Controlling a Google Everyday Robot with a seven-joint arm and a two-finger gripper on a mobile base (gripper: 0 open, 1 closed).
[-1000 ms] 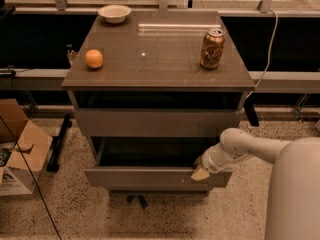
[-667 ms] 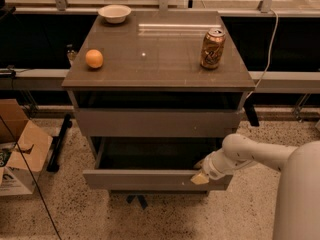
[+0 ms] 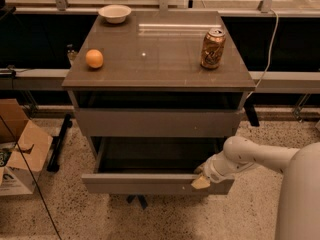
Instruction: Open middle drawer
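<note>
The middle drawer [image 3: 145, 184] is a plain grey handleless drawer, pulled well out of the grey cabinet, with its dark shallow inside [image 3: 160, 156] showing. My gripper [image 3: 201, 180] is at the right end of the drawer's front panel, at its top rim, on the end of my white arm [image 3: 250, 156], which comes in from the right. A shut grey drawer front [image 3: 157, 122] sits above it. Any drawer below is hidden by the pulled-out one.
On the cabinet top [image 3: 150, 54] stand an orange [image 3: 94, 58] at the left, a white bowl [image 3: 115, 13] at the back and a drink can [image 3: 212, 48] at the right. An open cardboard box [image 3: 20, 149] lies on the speckled floor to the left.
The middle drawer has slid further out toward the camera. My gripper has moved with its front panel, staying at its right end.
</note>
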